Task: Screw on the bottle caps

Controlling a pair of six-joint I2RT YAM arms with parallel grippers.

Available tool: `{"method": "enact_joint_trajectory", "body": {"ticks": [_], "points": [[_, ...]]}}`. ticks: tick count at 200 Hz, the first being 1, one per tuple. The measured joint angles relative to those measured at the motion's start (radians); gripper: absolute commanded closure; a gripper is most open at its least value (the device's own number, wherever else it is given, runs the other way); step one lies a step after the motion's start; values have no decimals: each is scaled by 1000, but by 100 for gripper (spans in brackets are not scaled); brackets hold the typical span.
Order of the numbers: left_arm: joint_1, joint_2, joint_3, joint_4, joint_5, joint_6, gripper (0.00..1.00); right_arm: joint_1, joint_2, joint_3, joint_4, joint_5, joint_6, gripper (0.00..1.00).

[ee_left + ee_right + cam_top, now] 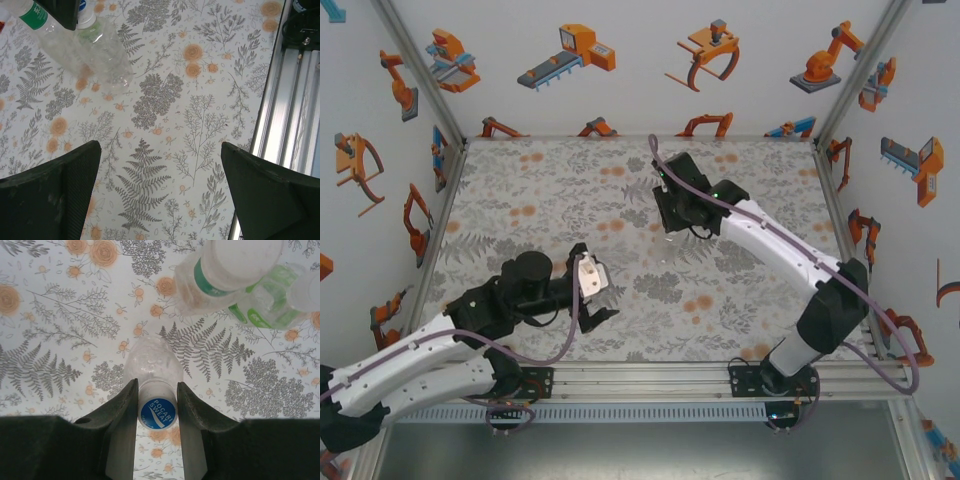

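Right wrist view: floral counter [50, 330], three bottles [152, 365], one bottle cap [158, 412] pinched by right gripper [156, 387]; left gripper [160, 150] wide; robot-patterned walls [620, 60] in the top view.

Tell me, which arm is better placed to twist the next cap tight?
Right: the right gripper is shut on the cap of an upright bottle. The left gripper hangs open over the table, holding nothing.
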Motion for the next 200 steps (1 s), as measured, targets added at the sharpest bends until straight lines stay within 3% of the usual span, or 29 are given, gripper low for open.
{"method": "enact_joint_trajectory", "body": {"ticks": [71,92,118,200], "points": [[0,-37,-11,-18,-11,-8,3,-34,106,45,-14,-58,-40,100],[0,-39,-11,-21,-15,-8,3,-34,108,47,-16,-67,-40,82],[0,-40,-11,-29,-20,-7,3,-34,108,47,-17,-69,-40,72],[0,-70,-11,-61,-41,-8,3,-34,124,150,-77,-90,-43,68]]}}
